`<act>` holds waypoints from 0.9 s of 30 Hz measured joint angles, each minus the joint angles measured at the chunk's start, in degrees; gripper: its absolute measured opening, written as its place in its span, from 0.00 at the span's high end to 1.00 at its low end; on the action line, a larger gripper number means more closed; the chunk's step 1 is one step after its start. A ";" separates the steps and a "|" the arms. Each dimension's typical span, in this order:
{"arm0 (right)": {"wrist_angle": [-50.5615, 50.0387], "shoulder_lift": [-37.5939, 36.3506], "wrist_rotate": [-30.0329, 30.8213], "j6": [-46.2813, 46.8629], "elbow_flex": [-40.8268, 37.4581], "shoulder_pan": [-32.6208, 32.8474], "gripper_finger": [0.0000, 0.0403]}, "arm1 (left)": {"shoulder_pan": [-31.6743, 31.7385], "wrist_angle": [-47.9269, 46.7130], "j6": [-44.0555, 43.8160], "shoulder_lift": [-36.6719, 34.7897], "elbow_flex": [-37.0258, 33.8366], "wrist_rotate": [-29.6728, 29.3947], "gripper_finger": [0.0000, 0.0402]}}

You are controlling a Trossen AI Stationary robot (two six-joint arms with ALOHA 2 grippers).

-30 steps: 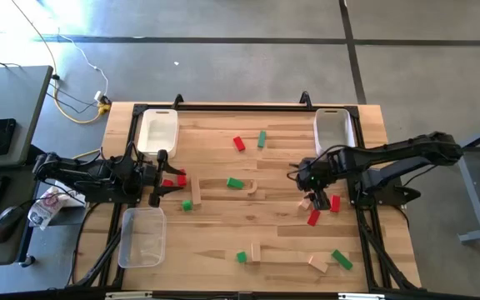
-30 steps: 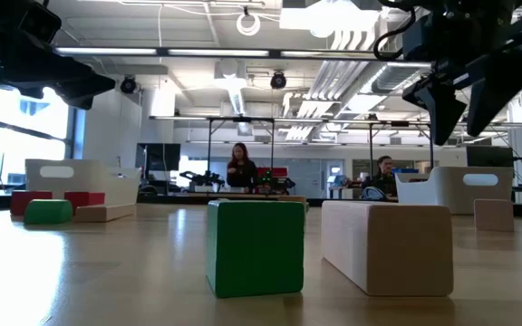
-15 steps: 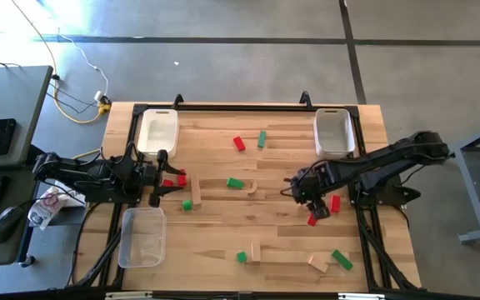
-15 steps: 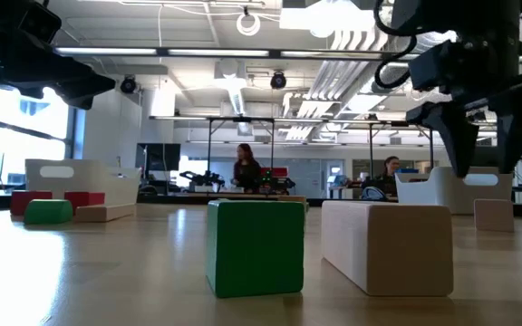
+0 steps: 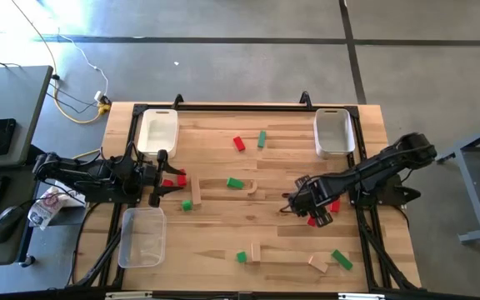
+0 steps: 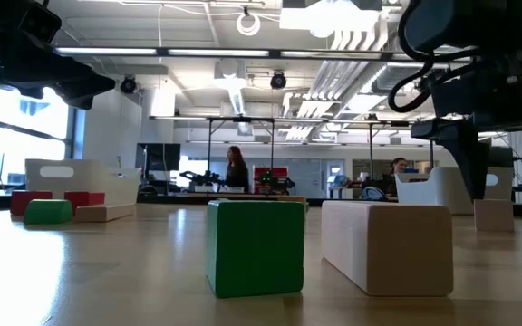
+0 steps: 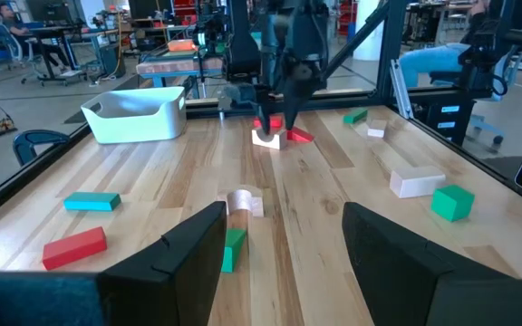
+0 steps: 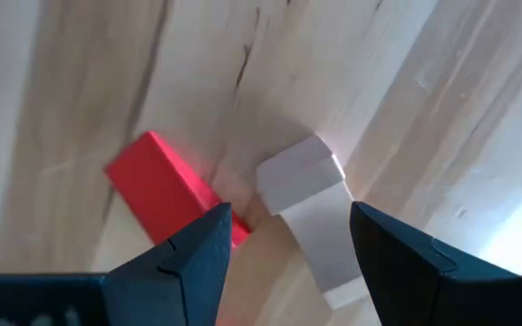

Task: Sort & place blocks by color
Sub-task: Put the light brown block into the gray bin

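Plain wood block (image 8: 308,204) between open right tool (image 8: 284,263), red block (image 8: 172,199) touching

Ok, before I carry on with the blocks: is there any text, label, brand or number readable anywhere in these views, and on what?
None can be read.
The blocks, such as the green block and the plain wood block, have bare faces.
The white tray and the clear tray show no label.
Screens and signs in the room behind the table are too small to read.
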 joint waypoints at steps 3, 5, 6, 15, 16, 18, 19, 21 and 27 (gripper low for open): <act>0.23 0.29 1.96 -1.28 0.00 0.19 0.47 | 0.00 0.00 0.00 0.00 0.00 0.00 0.48; 0.61 0.32 2.04 -2.44 0.00 0.19 0.47 | -0.02 0.00 0.00 0.00 0.00 -0.02 0.48; 1.22 0.32 2.06 -2.96 0.00 0.19 0.47 | 0.00 0.02 0.00 0.00 0.00 0.00 0.48; 3.12 0.32 1.17 -4.34 0.00 0.19 0.47 | 0.00 0.02 -0.01 -0.01 0.00 -0.01 0.48; 3.46 0.32 1.09 -4.53 0.00 0.19 0.47 | 0.00 0.00 0.00 -0.02 0.00 0.00 0.48; 4.21 0.35 0.55 -5.36 0.00 0.19 0.47 | -0.02 0.02 0.00 -0.02 0.00 0.00 0.48; 4.45 0.35 0.51 -5.76 0.00 0.19 0.47 | -0.02 0.00 0.00 0.00 -0.01 -0.02 0.48; 5.01 0.35 0.51 -6.03 -0.02 0.15 0.47 | -0.01 0.01 0.00 0.00 0.00 -0.02 0.48; 5.14 0.67 -0.68 -6.22 -0.07 0.14 0.47 | -0.01 0.01 0.00 -0.02 -0.01 0.00 0.48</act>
